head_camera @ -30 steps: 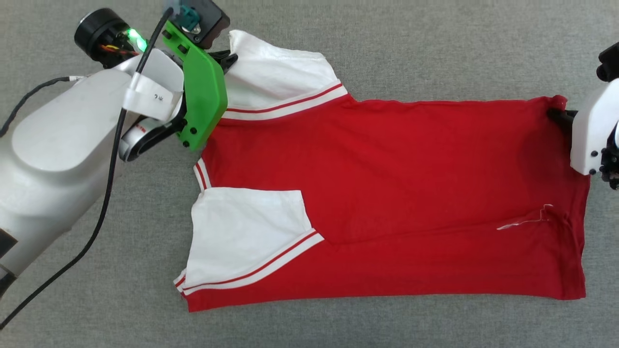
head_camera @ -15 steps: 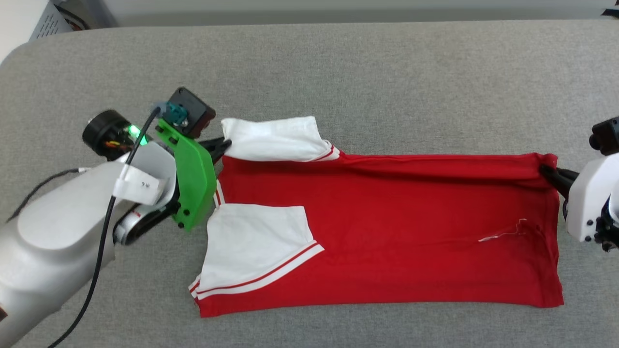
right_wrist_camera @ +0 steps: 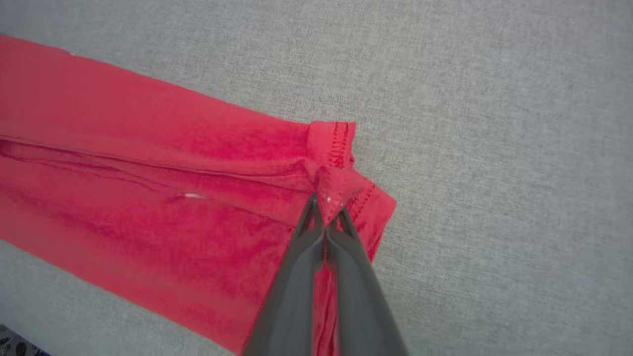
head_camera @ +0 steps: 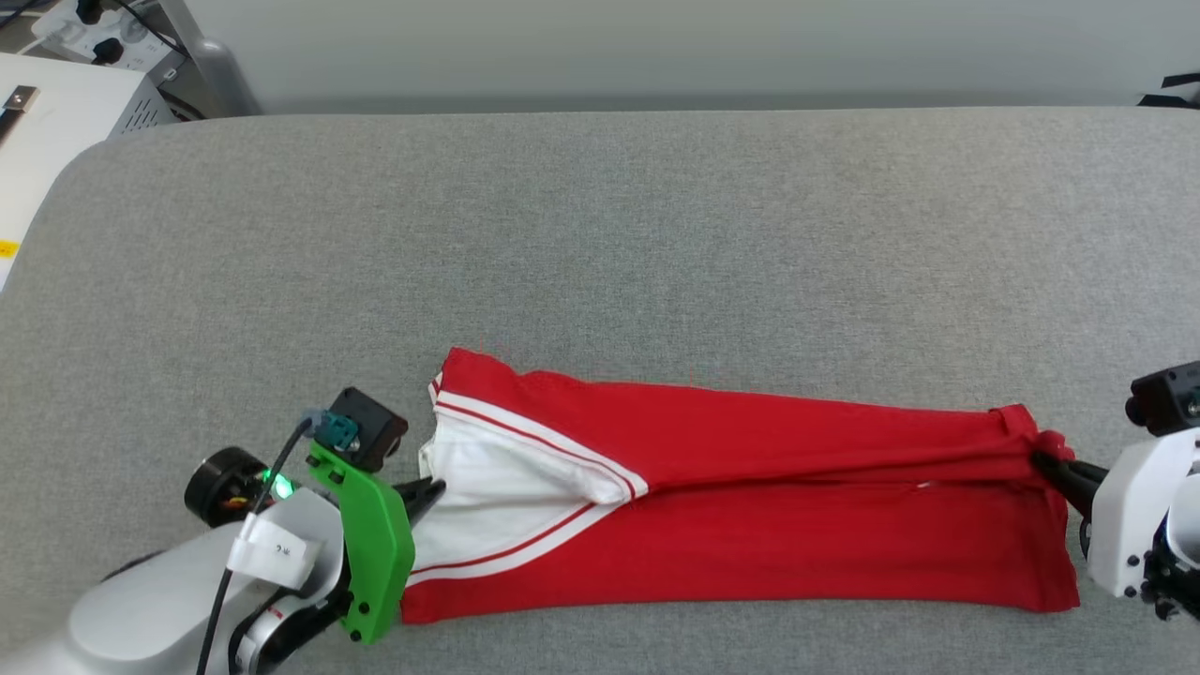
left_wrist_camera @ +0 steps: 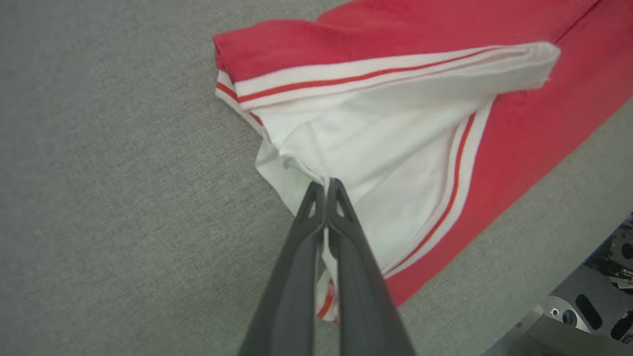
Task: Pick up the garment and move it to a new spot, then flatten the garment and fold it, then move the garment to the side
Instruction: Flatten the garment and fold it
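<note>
At the left, the left gripper (head_camera: 433, 489) has its 2 dark fingers (left_wrist_camera: 296, 277) pressed together on the edge of the garment's (head_camera: 769, 525) white sleeve (head_camera: 497, 497). In the left wrist view, white cloth is pinched right at the tips. Striped trim (left_wrist_camera: 356, 78) fans out just ahead of those jaws. From there the garment runs rightward as a long, narrow red band folded lengthwise, lying on the grey padded surface (head_camera: 600, 244). At the right end, the right gripper (head_camera: 1048, 461) has its jaws closed on a bunched corner of the red hem (right_wrist_camera: 332, 141), the cloth peaking up at its tips.
</note>
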